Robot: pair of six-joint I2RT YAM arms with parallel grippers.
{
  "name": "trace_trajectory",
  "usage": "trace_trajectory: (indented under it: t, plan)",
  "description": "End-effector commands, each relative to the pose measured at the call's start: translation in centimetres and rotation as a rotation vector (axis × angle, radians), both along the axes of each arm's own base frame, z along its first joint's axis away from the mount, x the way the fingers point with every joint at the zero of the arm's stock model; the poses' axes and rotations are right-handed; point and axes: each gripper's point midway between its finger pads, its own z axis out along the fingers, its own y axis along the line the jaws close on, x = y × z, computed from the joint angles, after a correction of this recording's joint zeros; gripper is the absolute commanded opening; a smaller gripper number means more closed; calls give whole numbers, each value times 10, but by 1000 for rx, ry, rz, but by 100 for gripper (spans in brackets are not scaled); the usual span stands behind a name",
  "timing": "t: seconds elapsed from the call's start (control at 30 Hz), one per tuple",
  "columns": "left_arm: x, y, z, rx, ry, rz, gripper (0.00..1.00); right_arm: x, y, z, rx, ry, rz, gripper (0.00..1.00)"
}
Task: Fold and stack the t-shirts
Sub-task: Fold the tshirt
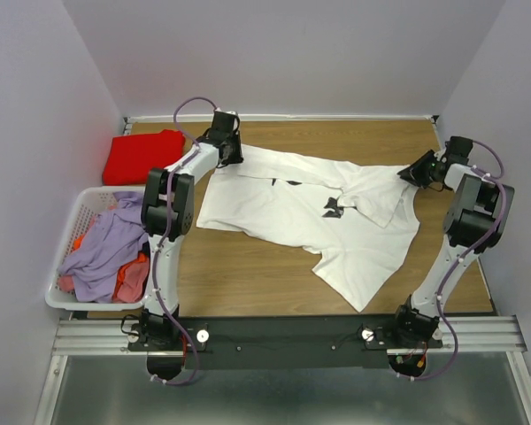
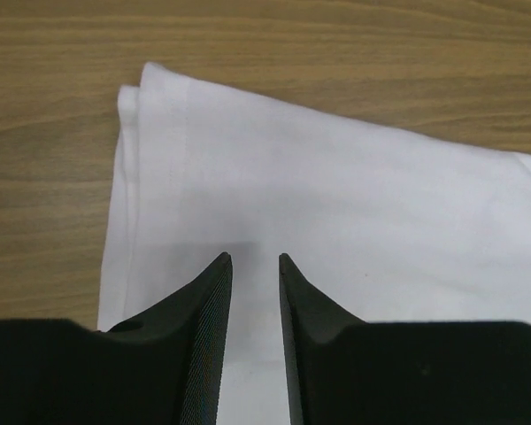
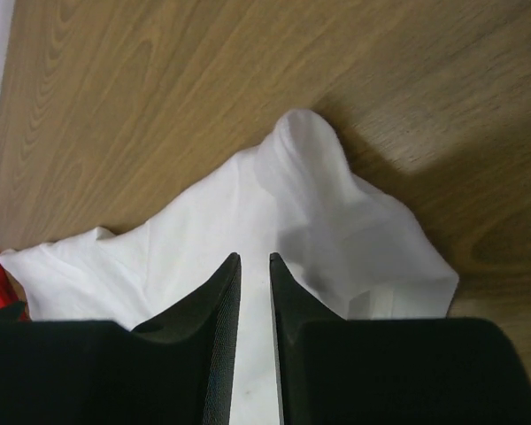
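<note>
On the table, across the middle, lies the white t-shirt, spread out but rumpled, with its small black print facing up near the centre and one part folded over on the far right side. Its near end trails toward my right arm's base. My left gripper is down at the shirt's far left corner. From the left wrist view, that gripper hangs over a doubled, seamed edge of the white t-shirt that lies flat on the wood. Its jaws stand a narrow gap apart with cloth showing between them, and I cannot tell whether they pinch it. My right gripper is at the shirt's far right edge. In the right wrist view, the jaws of that gripper are nearly together, with white cloth running between them and humped up in folds just past the tips, so I read it as clamped on the shirt. The red t-shirt sits folded at the far left corner of the table, apart from the white one. Nearer on the left stands a white basket holding lilac and orange clothes.
</note>
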Motion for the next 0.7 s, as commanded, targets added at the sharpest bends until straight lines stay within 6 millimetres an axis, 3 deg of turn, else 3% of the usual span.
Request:
trace_trajectory:
  t: [0.0, 0.07, 0.17, 0.33, 0.57, 0.67]
  plan:
    - [-7, 2, -20, -43, 89, -23, 34, 4, -7, -19, 46, -1, -15, 25]
    - [-14, 6, -30, -68, 148, 3, 27, 0, -17, -30, 43, 23, -50, 25]
    - [-22, 11, -43, -115, 209, 23, 25, -8, -42, -43, 52, 48, -116, 25]
    - [-26, 12, -44, -133, 228, 30, 25, -12, -69, -60, 72, 70, -173, 26]
    - [-18, 7, -41, -168, 226, 23, 25, 15, -69, -72, 128, 29, -103, 27]
    - [-15, 5, -42, -184, 229, 28, 25, 33, -73, -64, 136, -23, -66, 27]
